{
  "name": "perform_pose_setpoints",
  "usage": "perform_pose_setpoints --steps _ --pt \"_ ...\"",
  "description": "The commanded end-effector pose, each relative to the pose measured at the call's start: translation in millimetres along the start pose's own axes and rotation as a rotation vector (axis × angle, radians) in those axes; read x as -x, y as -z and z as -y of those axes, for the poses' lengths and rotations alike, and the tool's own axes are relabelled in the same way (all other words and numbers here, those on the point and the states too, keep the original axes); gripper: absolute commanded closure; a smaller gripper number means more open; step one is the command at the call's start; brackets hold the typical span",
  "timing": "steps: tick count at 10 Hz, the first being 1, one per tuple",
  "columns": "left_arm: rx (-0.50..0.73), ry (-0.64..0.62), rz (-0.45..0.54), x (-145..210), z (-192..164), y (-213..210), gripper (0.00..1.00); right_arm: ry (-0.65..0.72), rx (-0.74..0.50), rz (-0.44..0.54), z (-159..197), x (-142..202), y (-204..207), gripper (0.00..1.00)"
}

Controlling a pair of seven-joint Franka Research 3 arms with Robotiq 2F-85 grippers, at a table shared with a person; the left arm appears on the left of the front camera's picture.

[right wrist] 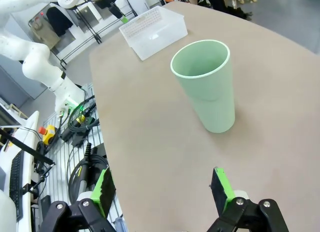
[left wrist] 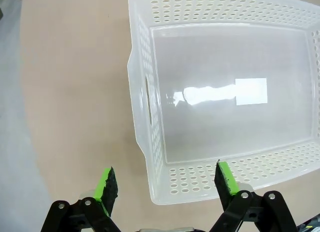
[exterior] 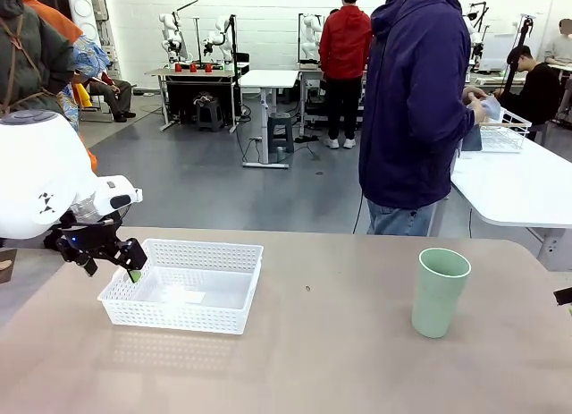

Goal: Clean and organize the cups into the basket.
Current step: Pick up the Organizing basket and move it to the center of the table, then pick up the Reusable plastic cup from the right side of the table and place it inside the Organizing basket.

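On the desk's (exterior: 340,360) left part, as the front view has it, sits the basket (exterior: 174,314), flat on its base with its long side running left to right. The left hand (left wrist: 165,181) hangs at the basket's left end, close above the desk. In the left wrist view its jaws are spread wide and grasp nothing. One pad (left wrist: 106,184) is over bare desk outside the basket. The other (left wrist: 225,177) lies against the perforated wall near a corner, but I cannot tell whether it touches. The cut-out handle in the short wall shows just beyond the fingers, and a bright glare lies on the basket's smooth floor.

The green cup (exterior: 439,293) stands upright, mouth up, on the desk's right part, well apart from the basket and from the left hand.

In the right wrist view the right hand (right wrist: 162,188) is also released, with its two green pads held wide and nothing between them. The cup stands ahead of it, apart from both fingers, with bare desk between them. Farther off in that view lies the basket, with the left arm beside it.

Beyond the desk's far edge a person (exterior: 416,101) in a dark blue hooded top stands turned towards another desk that carries a wire basket (exterior: 505,128).
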State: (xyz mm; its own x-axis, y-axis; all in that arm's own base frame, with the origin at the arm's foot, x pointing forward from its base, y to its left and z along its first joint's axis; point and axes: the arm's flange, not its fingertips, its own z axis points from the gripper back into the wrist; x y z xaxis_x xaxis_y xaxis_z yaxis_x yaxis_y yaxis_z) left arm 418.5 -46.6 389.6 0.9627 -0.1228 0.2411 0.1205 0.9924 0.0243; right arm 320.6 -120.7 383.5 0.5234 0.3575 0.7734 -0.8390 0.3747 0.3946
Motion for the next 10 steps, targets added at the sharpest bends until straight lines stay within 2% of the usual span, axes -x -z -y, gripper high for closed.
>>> perform_pose_setpoints --steps 1,3,5,7,10 --pt "-0.024 0.021 0.001 2 3 -6 0.00 0.004 0.001 0.003 0 -3 2 0.00" --pt "-0.024 0.021 0.001 2 3 -6 0.00 0.000 0.000 0.000 0 0 0 0.00" --pt "0.052 -0.014 0.028 1 -4 -9 0.00 -0.147 -0.045 -0.009 31 2 32 0.00" --pt "0.054 0.019 0.062 7 11 -10 0.00 -0.189 -0.071 0.033 57 2 52 0.00" --pt "0.024 0.012 0.033 3 17 1 0.00 -0.250 -0.127 0.007 87 -1 85 0.00"
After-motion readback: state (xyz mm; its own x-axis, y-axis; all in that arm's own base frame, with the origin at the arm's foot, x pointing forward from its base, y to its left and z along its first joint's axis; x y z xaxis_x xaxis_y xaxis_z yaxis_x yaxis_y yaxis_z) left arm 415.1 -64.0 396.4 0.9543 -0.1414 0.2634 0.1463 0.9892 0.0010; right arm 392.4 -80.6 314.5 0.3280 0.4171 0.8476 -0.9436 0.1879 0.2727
